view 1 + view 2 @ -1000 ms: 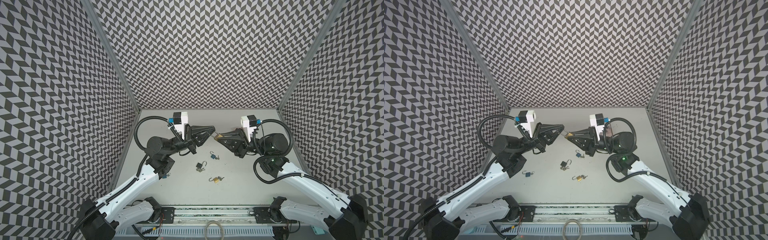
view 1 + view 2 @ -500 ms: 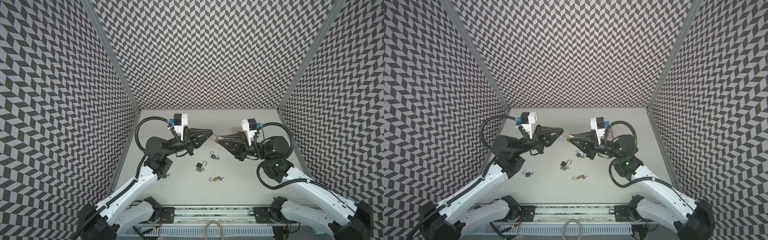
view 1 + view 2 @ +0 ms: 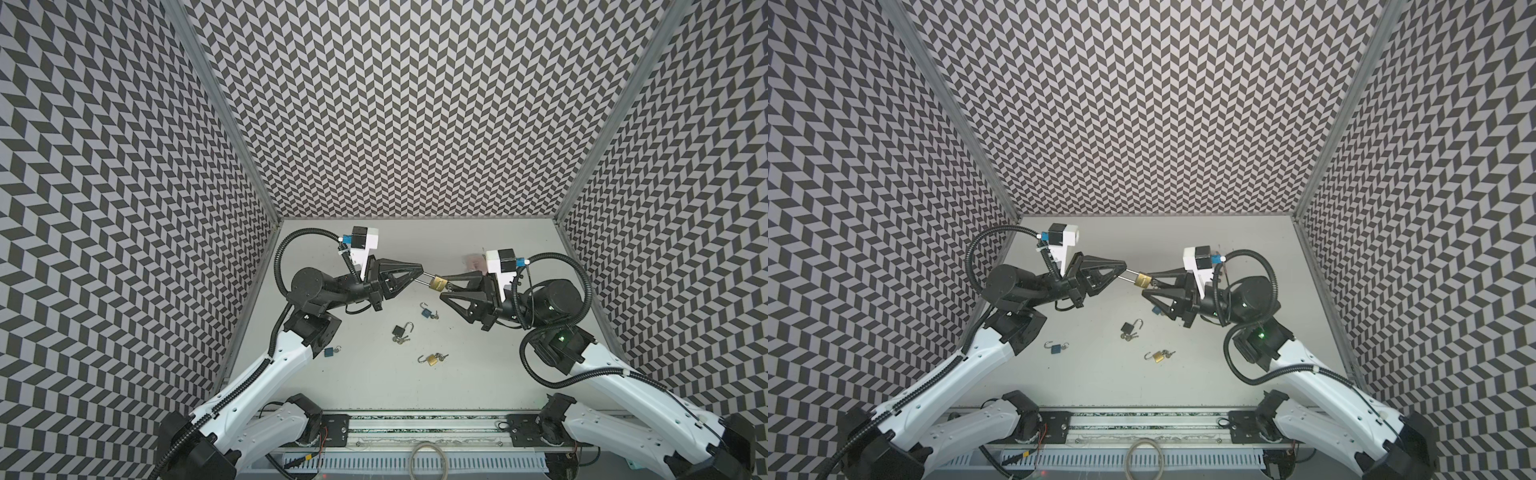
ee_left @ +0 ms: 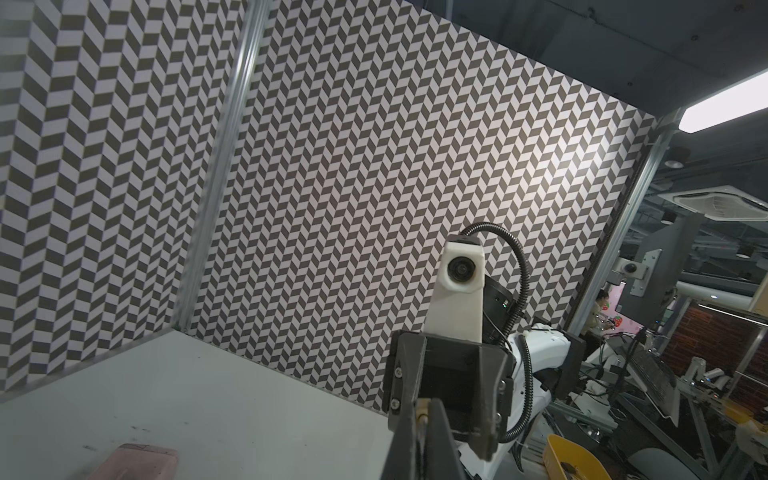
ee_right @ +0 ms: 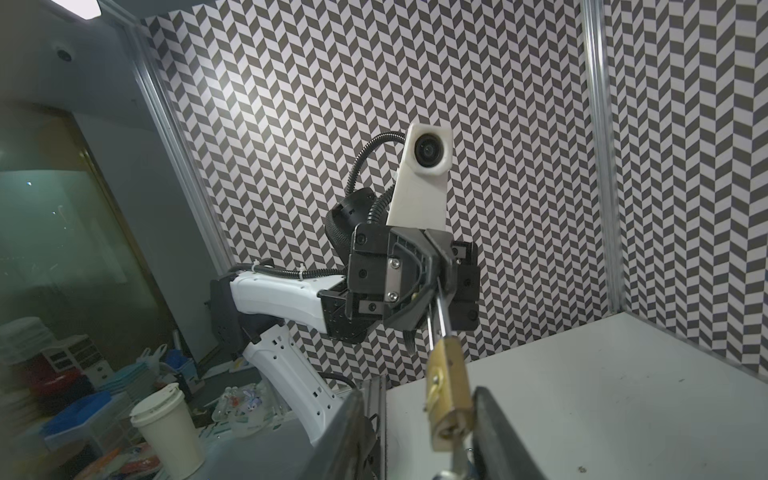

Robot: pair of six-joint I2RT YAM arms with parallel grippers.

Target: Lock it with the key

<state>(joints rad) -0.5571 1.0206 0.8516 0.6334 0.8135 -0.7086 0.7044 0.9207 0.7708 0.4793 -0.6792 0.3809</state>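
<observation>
**Brass padlock held in the air, right jaws spread around its key end**

In both top views the left gripper (image 3: pixel 422 271) is pressed together on the shackle (image 3: pixel 428 276) of the brass padlock (image 3: pixel 438 283). It holds the lock in the air between the two arms, above the table (image 3: pixel 478 382). The right gripper (image 3: pixel 445 286) faces it with one finger on each side of the lock's body, pinching nothing. A black padlock (image 3: pixel 400 331) and other spare locks lie on the table below, well clear.

The left wrist view gives me that gripper's closed tips, with a sliver of brass-coloured metal between them. The lock's body is hidden.

In the right wrist view the padlock hangs by its shackle between the right gripper's spread fingers (image 5: pixel 503 436). One finger is just beside the body and the other stands apart. What I take for the key (image 5: pixel 456 459) sticks out of the keyhole end. I cannot tell whether the shackle is seated.

I judge the step in hand to be taking hold of the key to turn it. I would centre the jaws on the key's head rather than on the lock's body. I would close squarely, then rotate about the key's own axis while the left grip holds firm. Any sideways pull would swing the lock on its shackle, or strain the key.
</observation>
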